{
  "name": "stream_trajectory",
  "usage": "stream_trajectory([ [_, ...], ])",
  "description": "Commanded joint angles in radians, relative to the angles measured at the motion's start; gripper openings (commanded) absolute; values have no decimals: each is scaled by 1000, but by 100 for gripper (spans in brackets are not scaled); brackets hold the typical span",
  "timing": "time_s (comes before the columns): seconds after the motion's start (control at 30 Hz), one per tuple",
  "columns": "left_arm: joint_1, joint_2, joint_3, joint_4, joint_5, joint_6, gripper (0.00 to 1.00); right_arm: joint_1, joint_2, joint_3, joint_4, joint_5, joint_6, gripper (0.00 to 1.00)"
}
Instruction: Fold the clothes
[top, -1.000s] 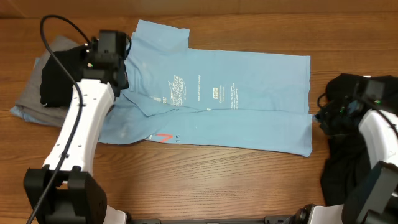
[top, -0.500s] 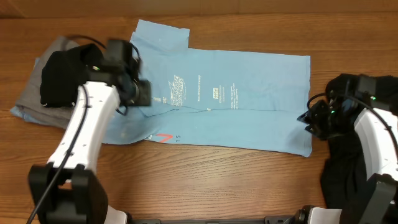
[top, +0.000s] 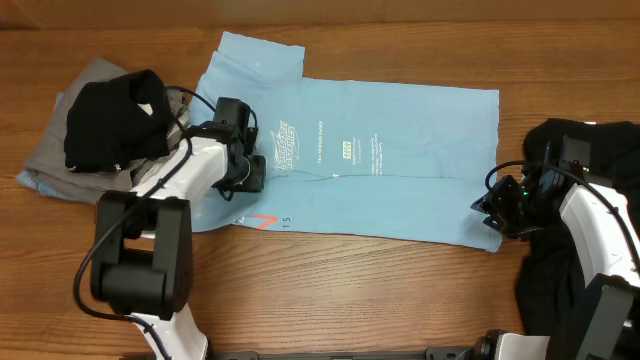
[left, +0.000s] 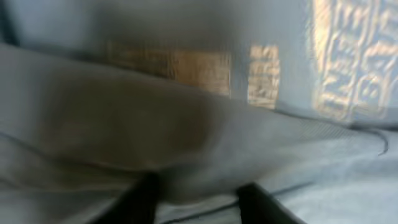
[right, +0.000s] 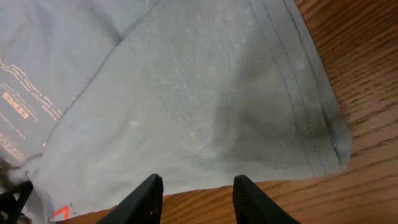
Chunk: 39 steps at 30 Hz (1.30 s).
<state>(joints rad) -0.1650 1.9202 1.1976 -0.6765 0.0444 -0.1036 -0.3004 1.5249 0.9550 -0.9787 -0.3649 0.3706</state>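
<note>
Only the overhead view shows a black T-shirt (top: 110, 120) heaped on a grey T-shirt (top: 45, 160) at far left. The left gripper (top: 245, 172), fingers apart in its blurred wrist view, is close over the spread light blue T-shirt (top: 400, 190). The right gripper (right: 198, 190), fingers apart, hovers near its right hem corner.

Most likely a robotics lab or test station, not a home laundry corner; told by two white-and-black jointed robot arms, left (top: 195, 165) and right (top: 600, 225), rising from the near edge of a brown wood-grain bench (top: 350, 290); told also by a light blue short-sleeved T-shirt (top: 400, 190), a black T-shirt (top: 105, 125) and a grey T-shirt (top: 45, 155) laid out like practice pieces.
</note>
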Motion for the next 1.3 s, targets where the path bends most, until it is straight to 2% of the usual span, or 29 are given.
stream_trajectory([
  [0.0, 1, 40, -2, 10, -19, 7, 17, 3, -10, -3, 14, 8, 7, 41],
  [0.07, 1, 32, 11, 5, -19, 7, 10, 3, -10, -3, 19, 8, 7, 41],
  [0.13, 1, 19, 31, -9, -19, 7, 8, 3, -10, -3, 23, 8, 7, 41],
  [0.23, 1, -6, 76, -55, -33, 8, 8, 3, -10, -3, 22, 8, 7, 41],
  [0.4, 1, -25, 174, -186, -101, 14, 15, 3, -10, -3, 19, 8, 6, 40],
  [0.57, 1, -25, 208, -227, -111, 38, 12, 3, -10, -3, 20, 8, 6, 40],
  [0.73, 1, -24, 208, -224, -106, 37, 26, 3, -10, -3, 15, 9, 6, 40],
  [0.8, 1, -24, 206, -224, -105, 37, 37, 3, -10, -3, 11, 9, 6, 40],
  [1.0, 1, -24, 184, -217, -103, 37, 40, 3, -10, -3, 9, 9, 6, 40],
  [1.1, 1, -24, 137, -188, -103, 37, 44, 3, -10, -3, -3, 20, 7, 40],
  [1.17, 1, -24, 106, -169, -99, 37, 43, 3, -10, -4, -19, 29, 7, 40],
  [1.27, 1, -24, 79, -147, -100, 37, 24, 3, -10, -12, -22, 35, 7, 40],
])
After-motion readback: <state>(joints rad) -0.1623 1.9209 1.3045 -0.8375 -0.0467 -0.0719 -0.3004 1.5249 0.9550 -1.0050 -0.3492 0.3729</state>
